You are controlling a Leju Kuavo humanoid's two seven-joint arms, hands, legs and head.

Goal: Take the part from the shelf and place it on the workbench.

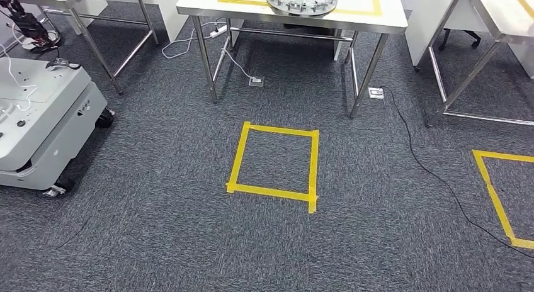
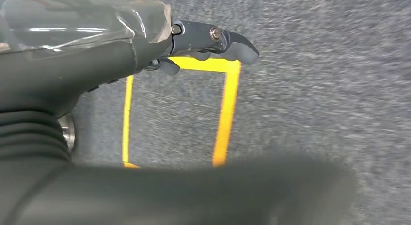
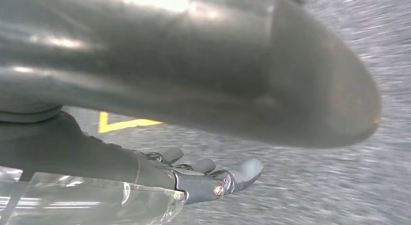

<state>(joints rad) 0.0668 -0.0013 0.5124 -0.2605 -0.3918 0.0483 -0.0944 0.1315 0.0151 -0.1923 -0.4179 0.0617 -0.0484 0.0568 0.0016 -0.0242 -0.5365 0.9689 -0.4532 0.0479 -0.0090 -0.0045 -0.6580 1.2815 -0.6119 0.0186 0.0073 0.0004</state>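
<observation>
While one round part (image 1: 301, 0) lies on the workbench (image 1: 390, 15), both hands, left hand (image 2: 145, 45) and right hand (image 3: 194, 179), hang empty, fingers apart.

Robotics test lab on grey office carpet.
Steel-legged white workbenches (image 1: 296, 12) stand in a row, yellow tape squares (image 1: 275, 160) mark the floor, cables (image 1: 434, 172) trail across it, and a white wheeled machine base (image 1: 41, 125) sits alongside.

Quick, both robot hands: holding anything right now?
Left robot hand: holds nothing, fingers extended, open.
Right robot hand: holds nothing, fingers extended and apart, open.
</observation>
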